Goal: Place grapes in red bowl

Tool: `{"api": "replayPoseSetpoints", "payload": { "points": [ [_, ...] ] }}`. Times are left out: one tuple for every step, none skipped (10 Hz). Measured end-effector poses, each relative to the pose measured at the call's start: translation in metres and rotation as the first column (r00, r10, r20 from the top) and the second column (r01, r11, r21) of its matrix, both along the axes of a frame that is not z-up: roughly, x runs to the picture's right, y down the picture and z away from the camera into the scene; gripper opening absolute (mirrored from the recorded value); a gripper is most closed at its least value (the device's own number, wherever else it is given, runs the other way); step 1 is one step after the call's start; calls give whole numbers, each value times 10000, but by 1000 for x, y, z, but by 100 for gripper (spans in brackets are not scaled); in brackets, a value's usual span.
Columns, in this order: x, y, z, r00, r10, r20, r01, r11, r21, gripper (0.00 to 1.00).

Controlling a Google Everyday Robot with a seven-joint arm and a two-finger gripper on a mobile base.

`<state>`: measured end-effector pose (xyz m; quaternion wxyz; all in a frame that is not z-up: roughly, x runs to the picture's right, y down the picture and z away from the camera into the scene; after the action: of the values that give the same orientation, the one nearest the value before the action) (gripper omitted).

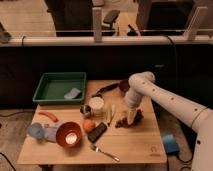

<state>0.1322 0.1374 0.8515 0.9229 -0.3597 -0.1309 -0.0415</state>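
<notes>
On table (150, 146) R side: gripper (130, 117) at grapes (138, 118), grip state can't tell. Prob soft, light, crushable; take mid-bunch.

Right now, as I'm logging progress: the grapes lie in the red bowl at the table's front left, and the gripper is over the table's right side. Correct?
No. The camera view shows the grapes lying on the table at the gripper, not in the red bowl. The bowl is at the front left and the gripper over the table's right side, as you said.
</notes>
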Motion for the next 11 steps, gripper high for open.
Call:
{"api": "replayPoseSetpoints", "payload": {
  "points": [
    [14,11,4,9999,50,97,-49,10000,-83,80],
    [21,17,6,9999,57,150,-55,9999,-149,80],
    [26,24,10,9997,37,236,-32,9997,-222,80],
    [31,32,17,9994,-13,341,24,9995,-324,79],
    [36,36,21,9994,-6,341,20,9992,-402,74],
    [42,39,23,9993,-31,361,49,9987,-507,62],
    [42,40,25,9990,-92,446,118,9983,-571,53],
    [39,39,27,9975,-280,653,319,9976,-608,41],
    [39,39,26,9975,-283,654,324,9976,-619,33],
    [39,39,25,9974,-291,655,333,9974,-634,24],
    [38,38,24,9972,-327,672,370,9972,-647,11]
  ]
}}
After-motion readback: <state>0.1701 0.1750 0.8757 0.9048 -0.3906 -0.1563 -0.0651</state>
